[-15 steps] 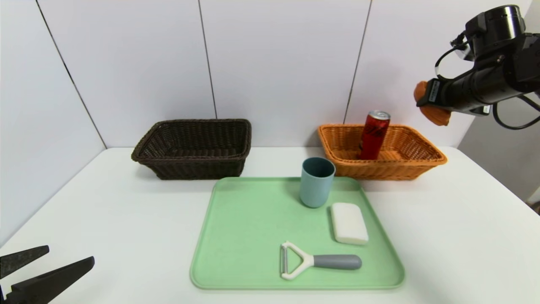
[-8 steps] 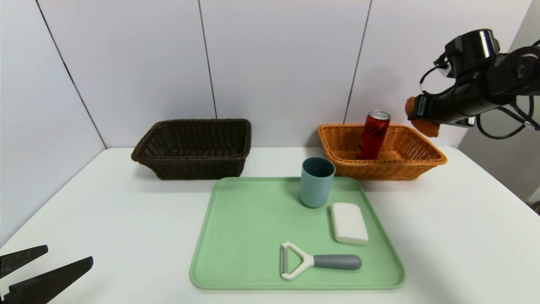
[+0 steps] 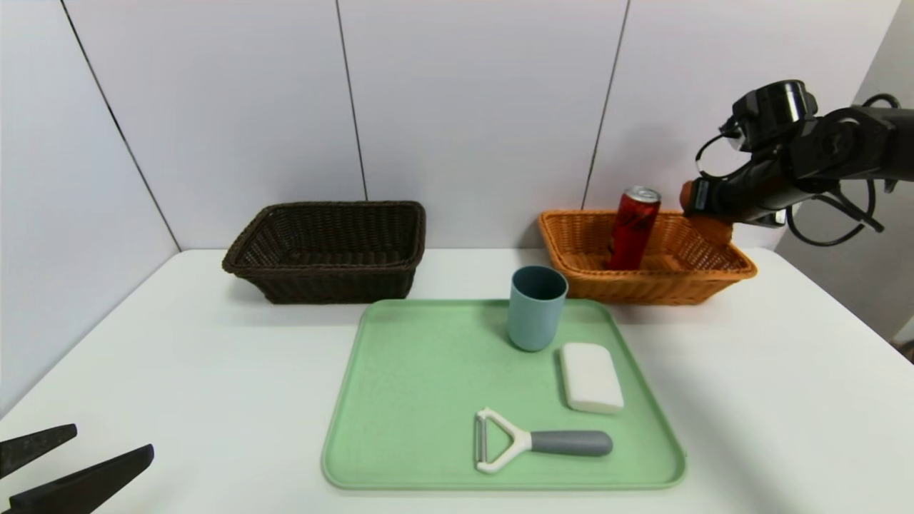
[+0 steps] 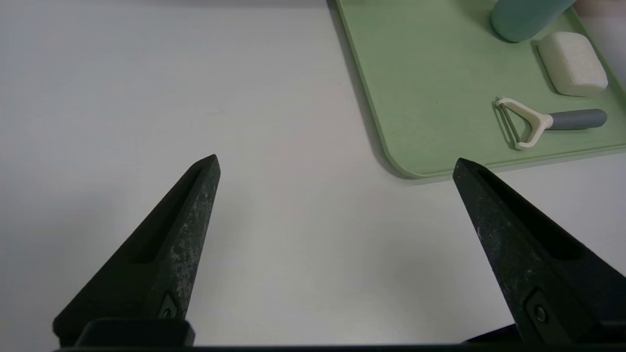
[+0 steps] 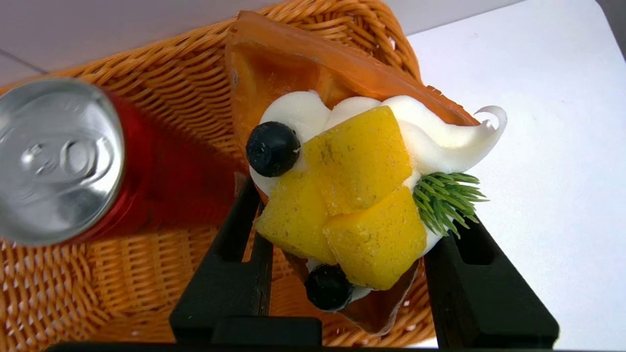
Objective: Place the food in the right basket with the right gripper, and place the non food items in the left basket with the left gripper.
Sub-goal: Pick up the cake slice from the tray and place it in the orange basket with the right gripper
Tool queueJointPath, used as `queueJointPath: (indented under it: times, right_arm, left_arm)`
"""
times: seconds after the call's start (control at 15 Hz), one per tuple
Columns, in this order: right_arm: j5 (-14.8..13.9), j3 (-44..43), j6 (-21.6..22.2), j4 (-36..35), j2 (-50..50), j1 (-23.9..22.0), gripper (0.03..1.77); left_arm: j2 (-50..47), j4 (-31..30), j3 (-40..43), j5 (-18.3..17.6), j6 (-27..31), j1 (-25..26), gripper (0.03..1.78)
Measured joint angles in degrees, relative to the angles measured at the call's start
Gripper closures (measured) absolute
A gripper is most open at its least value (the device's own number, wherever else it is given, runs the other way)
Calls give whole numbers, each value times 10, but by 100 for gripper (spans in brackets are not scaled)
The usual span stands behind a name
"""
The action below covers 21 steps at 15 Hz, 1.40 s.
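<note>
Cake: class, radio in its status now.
Right gripper shut on cake, above orange basket. Left gripper open, parked. Can close beside.

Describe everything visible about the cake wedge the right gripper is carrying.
The cake wedge is a small orange slice with glossy sides, topped with white cream swirls, yellow fruit cubes, two dark berries and a green sprig. The right gripper is shut on its flanks and holds it over the orange-tan basket, beside the upright red can.

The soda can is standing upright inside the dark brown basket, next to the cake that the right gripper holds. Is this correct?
Not quite. The soda can stands upright in the orange-tan basket, not the dark brown basket, which has nothing showing in it. The head view shows this. The right gripper does hold the cake next to the can.
</note>
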Motion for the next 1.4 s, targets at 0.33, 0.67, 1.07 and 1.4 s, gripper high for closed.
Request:
queueJointPath:
  times: [0.33,0.67,1.07,1.4]
  right_arm:
    - [1,-1,-7,-11,27,-2,95]
    - [8,0,-8,-11,36,-1,65]
    - [8,1,-9,-6,33,2,35]
    - [8,2,-9,-4,18,4,23]
  left_arm:
    - [-7,5,-3,0,0,0,12]
    - [-7,3,-4,1,0,0,12]
    - [-4,2,-4,-1,0,0,12]
    - [0,2,-4,-2,0,0,12]
